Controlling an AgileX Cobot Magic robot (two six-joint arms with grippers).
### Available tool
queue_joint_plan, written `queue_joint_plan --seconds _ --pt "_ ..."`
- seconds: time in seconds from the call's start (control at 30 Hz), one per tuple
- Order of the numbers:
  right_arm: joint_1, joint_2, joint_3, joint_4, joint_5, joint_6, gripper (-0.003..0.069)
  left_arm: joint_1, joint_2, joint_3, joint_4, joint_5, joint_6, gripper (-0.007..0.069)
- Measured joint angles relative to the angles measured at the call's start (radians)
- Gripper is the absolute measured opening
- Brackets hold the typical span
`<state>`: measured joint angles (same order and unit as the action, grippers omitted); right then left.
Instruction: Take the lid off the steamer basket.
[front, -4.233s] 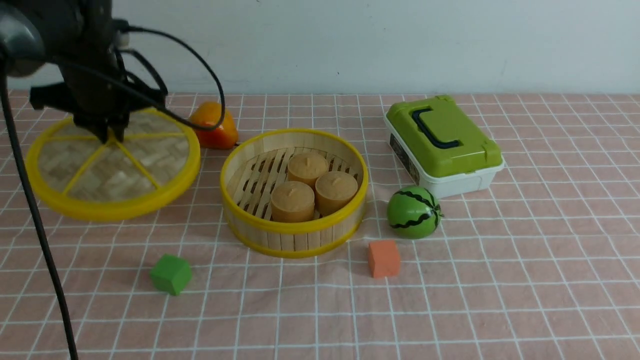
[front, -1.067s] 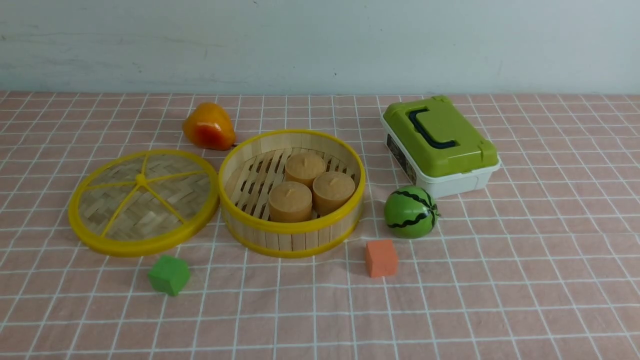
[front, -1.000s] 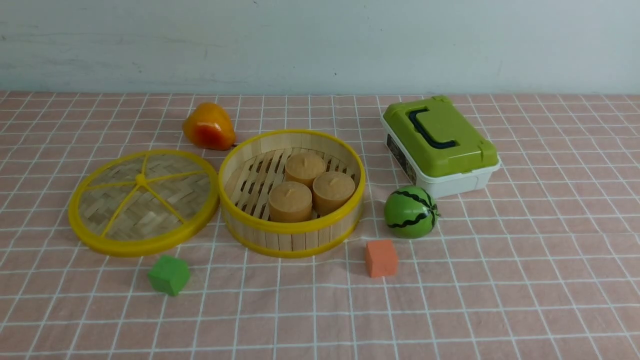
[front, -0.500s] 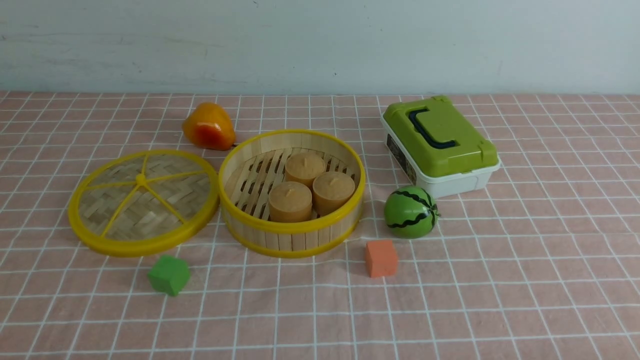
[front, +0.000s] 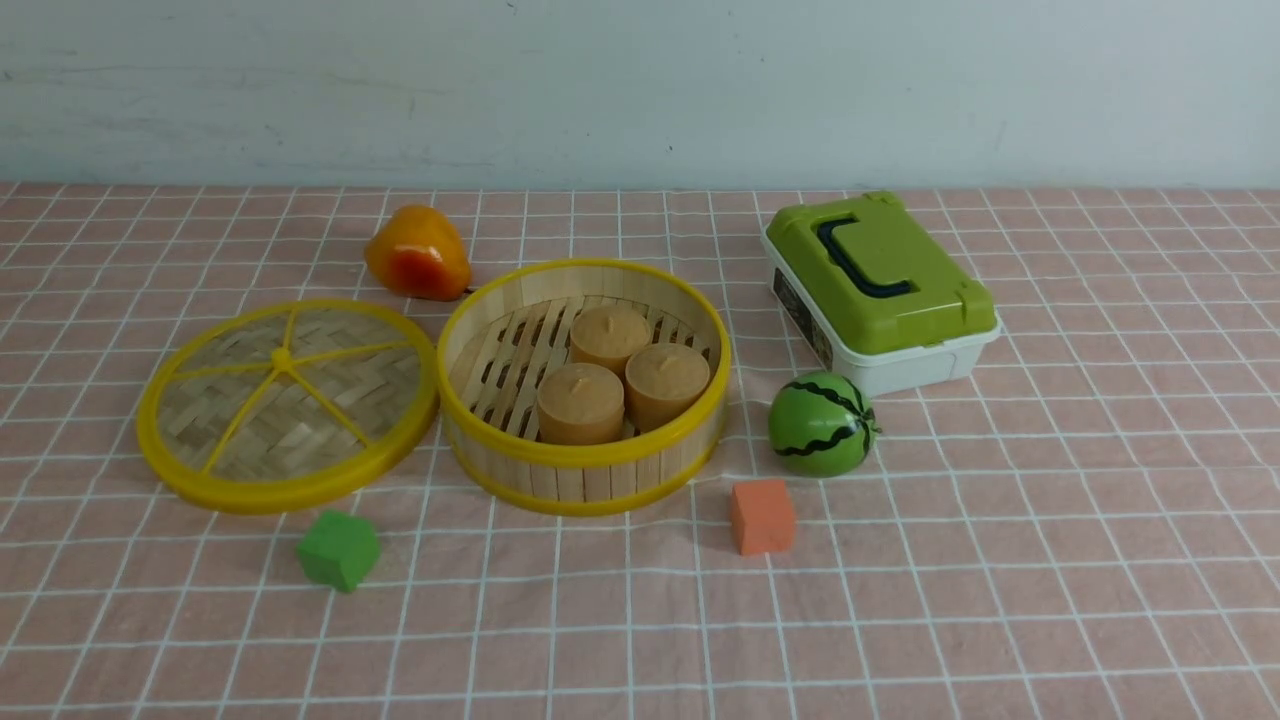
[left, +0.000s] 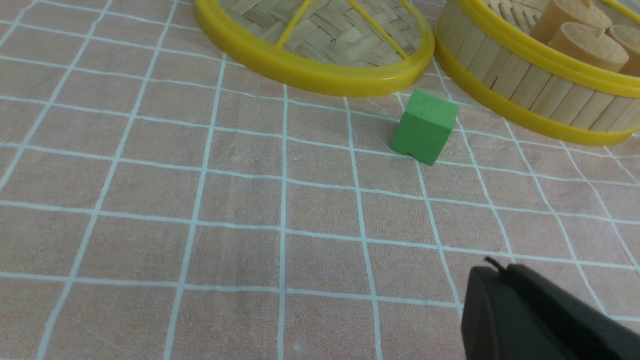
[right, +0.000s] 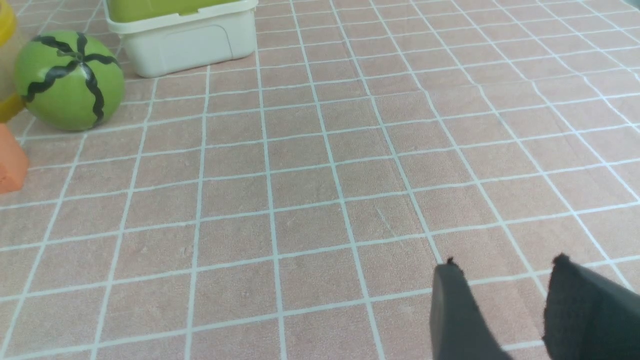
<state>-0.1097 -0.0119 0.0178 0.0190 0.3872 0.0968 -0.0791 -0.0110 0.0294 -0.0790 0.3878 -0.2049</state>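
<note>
The lid (front: 287, 400), woven bamboo with a yellow rim and spokes, lies flat on the cloth just left of the steamer basket (front: 585, 470). The basket is uncovered and holds three tan buns (front: 620, 370). Both also show in the left wrist view: the lid (left: 310, 45) and the basket (left: 540, 95). My left gripper (left: 500, 272) is shut and empty, low over the cloth, well short of the lid. My right gripper (right: 505, 265) is open and empty over bare cloth. Neither arm shows in the front view.
A green cube (front: 338, 549) sits in front of the lid, an orange cube (front: 762, 515) in front of the basket. A toy watermelon (front: 823, 424) and a white box with green lid (front: 880, 290) stand right of the basket. An orange fruit (front: 418, 253) lies behind.
4.2 s ago my left gripper held the lid in the air at the left. Now the lid lies on the cloth beside the basket and the arm has left the front view.
</note>
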Motion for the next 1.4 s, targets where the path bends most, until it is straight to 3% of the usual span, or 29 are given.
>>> queue_joint_plan --seconds 1.4 --pt "0.0 0.0 0.0 0.0 0.0 0.0 0.0241 0.0 0.0 0.0 -0.001 0.0 0.0 0.002"
